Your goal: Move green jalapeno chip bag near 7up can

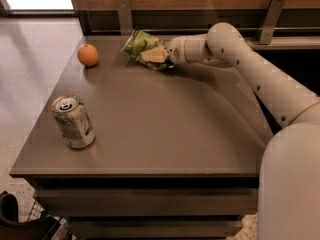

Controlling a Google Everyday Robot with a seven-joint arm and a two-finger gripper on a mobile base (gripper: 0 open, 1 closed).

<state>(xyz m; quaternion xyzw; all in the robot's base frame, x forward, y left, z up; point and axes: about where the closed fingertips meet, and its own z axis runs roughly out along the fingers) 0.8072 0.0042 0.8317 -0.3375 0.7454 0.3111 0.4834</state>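
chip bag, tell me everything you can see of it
The chip bag is small, glossy and crinkled, green with lighter patches. It is at the far edge of the table, right of the orange and apart from it, its left end tilted up. The gripper is shut on its right end, covering part of its front.

Table (165, 124) holds 7up can (73, 121) and orange (87, 55); jaws clamp chip bag (137, 43) at back.
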